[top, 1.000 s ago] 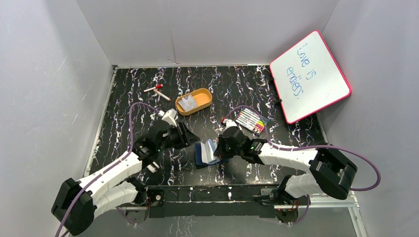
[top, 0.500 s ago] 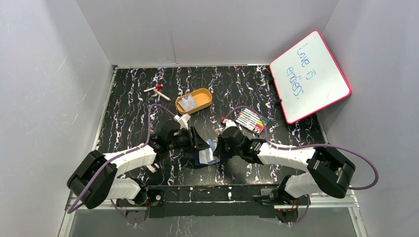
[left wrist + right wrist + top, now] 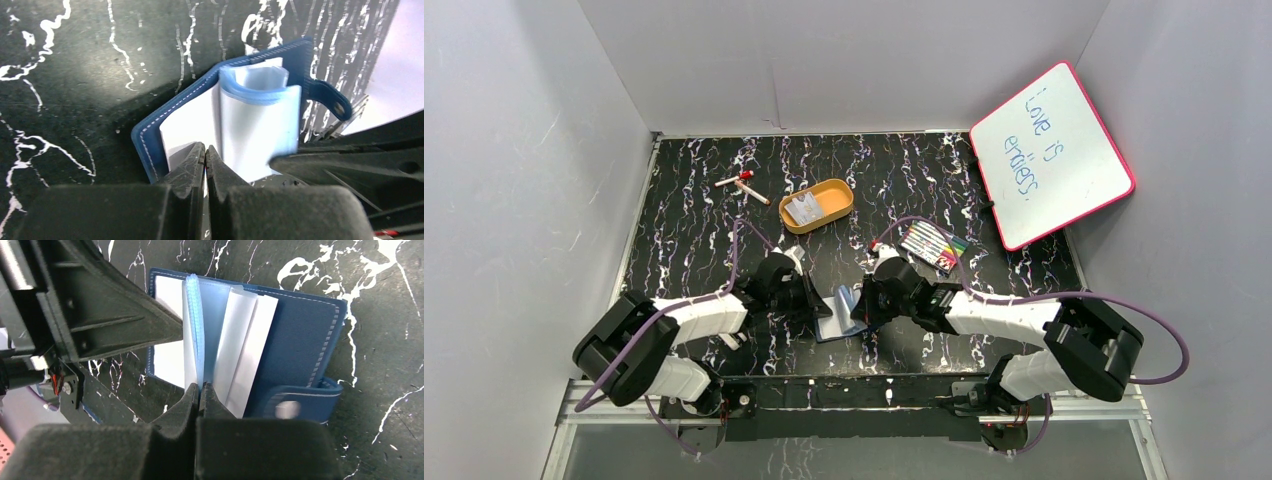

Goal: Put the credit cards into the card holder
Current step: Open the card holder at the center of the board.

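Card holder [image 3: 839,318] lay open near the arm bases in top view, left gripper [image 3: 821,303] against its left cover, right gripper [image 3: 860,306] on its right side. Loose credit cards [image 3: 804,210] sat in the orange tray [image 3: 834,200], bunched together.

Left wrist: jaws closed to a hairline over a white leaf [image 3: 182,125] on the cover. Card or liner, couldn't tell.

Right wrist: jaws pinched shut on the pale blue sleeves [image 3: 196,315], holding them upright.

Step looked like holding the card holder open. A later move needs a card edge lined up with a sleeve mouth. Versus 1 s earlier, the left arm had closed in from clear of the wallet to touching it.
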